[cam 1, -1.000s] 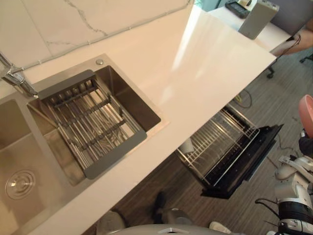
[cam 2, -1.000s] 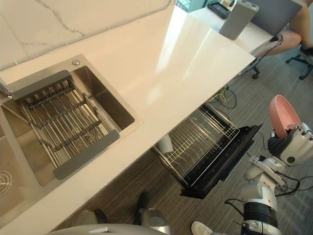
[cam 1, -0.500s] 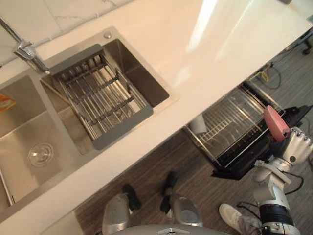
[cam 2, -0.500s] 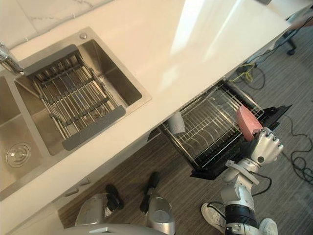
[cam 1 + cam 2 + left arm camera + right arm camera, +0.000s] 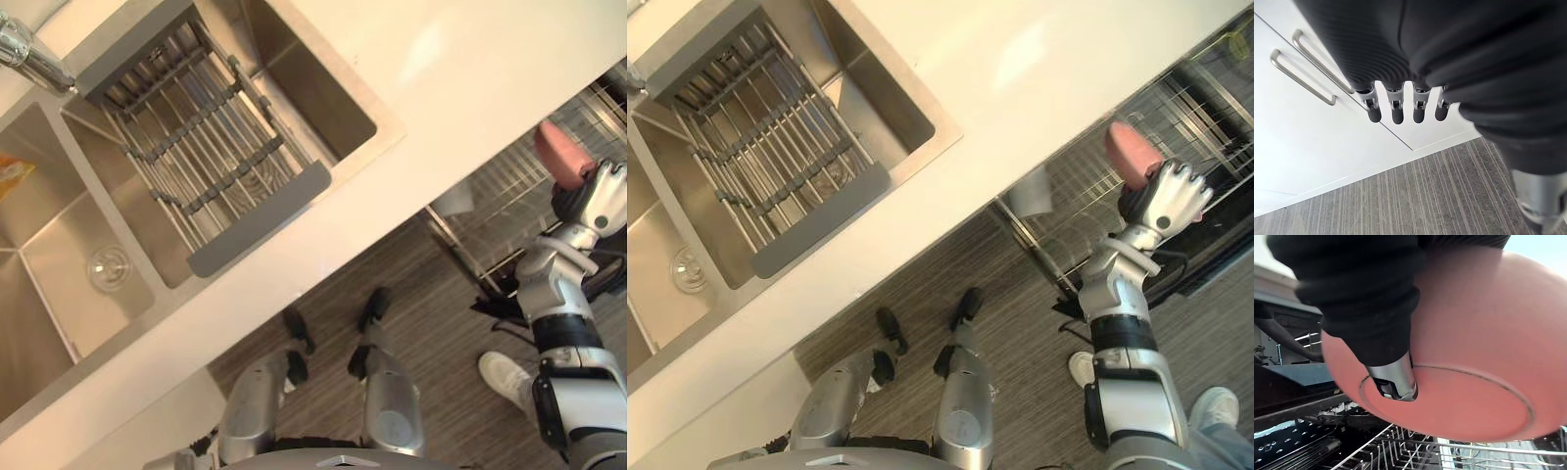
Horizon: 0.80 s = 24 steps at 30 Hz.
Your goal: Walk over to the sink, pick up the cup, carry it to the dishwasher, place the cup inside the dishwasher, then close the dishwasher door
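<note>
now right hand [image 5: 1172,196] clamps one pink bowl [image 5: 1131,151] over one rack [image 5: 1400,450], left hand [image 5: 1416,105] slack.

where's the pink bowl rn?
In the right hand, at the right of the eye views. The pink bowl is held over the pulled-out dishwasher rack, just off the counter edge.

Drainer [image 5: 196,147] in sink [image 5: 338,103] at left, dishwasher basket [image 5: 498,211] under counter [image 5: 490,69] at right
</note>
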Available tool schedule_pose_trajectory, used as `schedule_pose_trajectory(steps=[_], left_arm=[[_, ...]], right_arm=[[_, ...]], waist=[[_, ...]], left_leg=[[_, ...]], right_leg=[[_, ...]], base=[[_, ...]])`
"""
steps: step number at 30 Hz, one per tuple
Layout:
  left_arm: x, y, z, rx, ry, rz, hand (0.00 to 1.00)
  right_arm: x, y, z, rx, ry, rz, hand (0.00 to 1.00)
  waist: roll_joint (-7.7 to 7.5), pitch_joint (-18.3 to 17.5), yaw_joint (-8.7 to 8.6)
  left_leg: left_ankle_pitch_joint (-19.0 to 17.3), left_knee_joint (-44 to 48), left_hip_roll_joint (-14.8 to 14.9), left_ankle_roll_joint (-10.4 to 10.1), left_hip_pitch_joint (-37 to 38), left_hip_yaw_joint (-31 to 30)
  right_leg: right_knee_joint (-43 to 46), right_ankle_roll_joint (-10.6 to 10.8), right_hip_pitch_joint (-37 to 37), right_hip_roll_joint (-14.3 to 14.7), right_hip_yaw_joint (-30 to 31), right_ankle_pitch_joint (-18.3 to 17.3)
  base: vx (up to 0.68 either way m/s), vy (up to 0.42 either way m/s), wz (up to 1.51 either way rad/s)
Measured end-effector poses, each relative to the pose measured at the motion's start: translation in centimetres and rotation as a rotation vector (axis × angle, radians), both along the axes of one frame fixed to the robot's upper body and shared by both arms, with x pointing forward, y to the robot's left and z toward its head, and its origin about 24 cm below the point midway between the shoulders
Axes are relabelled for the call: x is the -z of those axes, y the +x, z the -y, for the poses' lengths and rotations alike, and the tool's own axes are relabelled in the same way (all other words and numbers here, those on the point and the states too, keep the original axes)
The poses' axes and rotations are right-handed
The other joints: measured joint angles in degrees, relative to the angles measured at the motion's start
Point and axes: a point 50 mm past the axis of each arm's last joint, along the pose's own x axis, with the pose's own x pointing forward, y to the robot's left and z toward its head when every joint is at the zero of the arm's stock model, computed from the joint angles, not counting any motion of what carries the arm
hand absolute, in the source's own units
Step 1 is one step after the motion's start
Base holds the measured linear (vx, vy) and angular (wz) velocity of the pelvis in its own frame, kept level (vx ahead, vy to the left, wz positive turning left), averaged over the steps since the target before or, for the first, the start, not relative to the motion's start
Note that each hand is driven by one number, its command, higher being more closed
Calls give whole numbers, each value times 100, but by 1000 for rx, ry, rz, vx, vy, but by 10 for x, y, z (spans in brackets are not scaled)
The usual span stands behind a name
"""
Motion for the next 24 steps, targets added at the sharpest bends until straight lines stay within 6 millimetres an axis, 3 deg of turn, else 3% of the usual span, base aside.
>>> schedule_pose_trajectory(steps=[2, 8, 14, 15, 20, 23, 24], left_arm=[[-2, 10, 1, 22, -1, 22, 0], [-4, 27, 5, 82, -13, 68, 0], [-3, 25, 5, 102, -10, 49, 0], [-3, 27, 6, 110, -10, 55, 0], [-3, 28, 8, 115, -18, 66, 0], [-2, 26, 12, 130, -23, 55, 0], [-2, 26, 13, 130, -24, 58, 0]], right_arm=[[-6, 10, -1, 5, -5, -38, 100], [-13, 7, 23, 107, 41, -74, 100], [2, 2, 41, 149, 228, -132, 100], [6, 2, 44, 154, 266, -144, 0], [13, -1, 49, 142, 394, -126, 0], [29, -1, 52, 65, 690, -18, 0], [31, -1, 51, 47, 716, -7, 0]], waist=[[23, 9, 39], [142, 64, 104], [174, 78, 123], [186, 82, 126], [349, 152, 109], [360, 144, 127], [360, 144, 124]], left_leg=[[38, -4, -77, 22, -156, -184], [130, -80, -216, 97, -403, -389], [172, -134, -329, 112, -518, -458], [172, -137, -343, 112, -525, -461], [155, -116, -354, 69, -601, -468], [165, -115, -356, 53, -595, -627], [164, -114, -356, 50, -590, -635]], right_leg=[[0, 6, -179, -30, 48, 62], [2, 33, -404, -129, 9, 141], [3, 46, -560, -217, 55, 199], [3, 42, -569, -230, 60, 200], [4, 37, -633, -235, 79, 181], [5, 25, -641, -217, 111, 189], [5, 25, -637, -216, 113, 189]], base=[[23, 58, -4], [10, 54, 9], [8, 34, 1], [0, 0, 0], [0, 0, 0], [38, -20, -6], [44, -10, -3]])
